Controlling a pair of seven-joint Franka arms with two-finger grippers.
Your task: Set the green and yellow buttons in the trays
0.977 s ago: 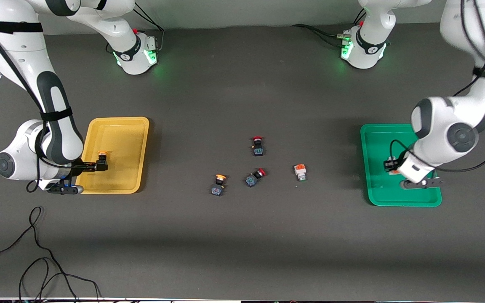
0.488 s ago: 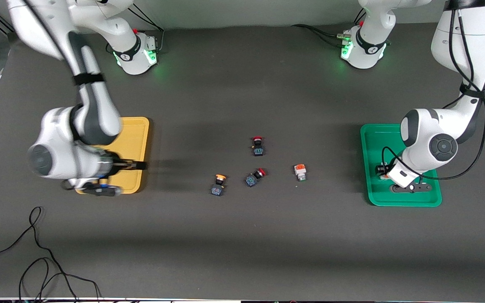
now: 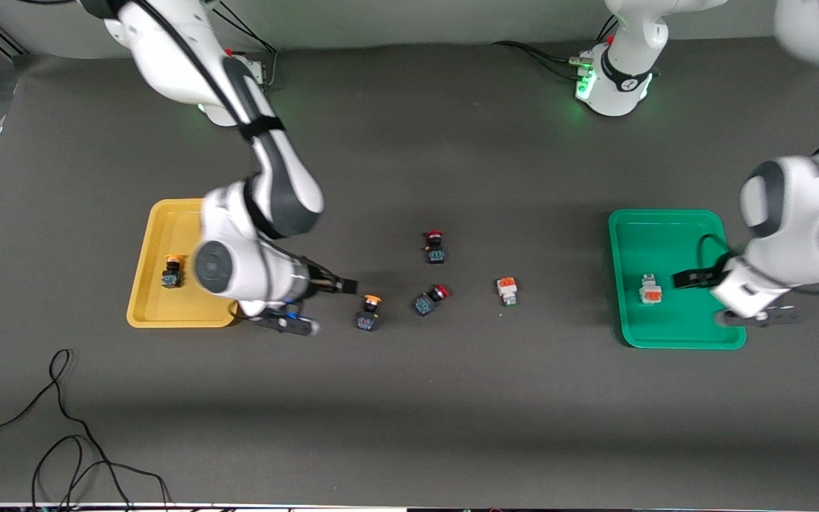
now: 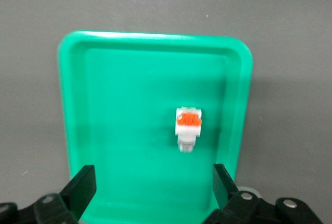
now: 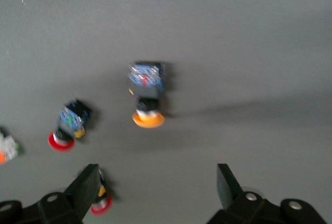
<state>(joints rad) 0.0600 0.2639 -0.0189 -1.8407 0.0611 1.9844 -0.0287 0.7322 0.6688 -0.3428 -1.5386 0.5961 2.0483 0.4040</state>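
Observation:
One yellow-capped button (image 3: 171,272) lies in the yellow tray (image 3: 193,227). Another yellow-capped button (image 3: 369,313) lies on the table, and also shows in the right wrist view (image 5: 147,97). My right gripper (image 3: 342,286) is open and empty just beside it, toward the yellow tray; in its wrist view (image 5: 155,187) the jaws stand wide apart. One white green-tipped button (image 3: 650,289) lies in the green tray (image 3: 665,327). My left gripper (image 3: 685,278) is open and empty over that tray (image 4: 129,105), beside that button (image 4: 188,126). A second white button (image 3: 507,291) lies on the table.
Two red-capped black buttons (image 3: 435,247) (image 3: 430,299) lie mid-table between the loose yellow-capped and white buttons. In the right wrist view one red-capped button (image 5: 68,125) lies near the yellow-capped one, another (image 5: 101,200) by one fingertip. Black cables (image 3: 61,427) trail near the front edge.
My right gripper let go of a yellow-capped button in the yellow tray and swung to the table's middle. My left gripper let go of the white button in the green tray and drew away.

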